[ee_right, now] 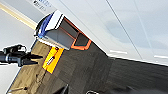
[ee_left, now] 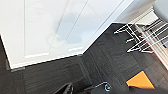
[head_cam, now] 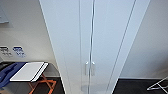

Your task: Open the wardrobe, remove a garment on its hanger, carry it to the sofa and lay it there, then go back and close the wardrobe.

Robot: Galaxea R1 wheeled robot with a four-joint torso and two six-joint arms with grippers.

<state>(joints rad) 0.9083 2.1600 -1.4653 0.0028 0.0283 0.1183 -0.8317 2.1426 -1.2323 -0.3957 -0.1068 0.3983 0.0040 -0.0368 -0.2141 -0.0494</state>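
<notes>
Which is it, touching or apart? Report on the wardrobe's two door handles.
Apart. In the head view, the door seam runs between one handle and the other handle.

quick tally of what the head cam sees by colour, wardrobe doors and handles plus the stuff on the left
white wardrobe doors: 2
white handles: 2
white-topped table with orange legs: 1
blue cloth: 1
total: 6
</notes>
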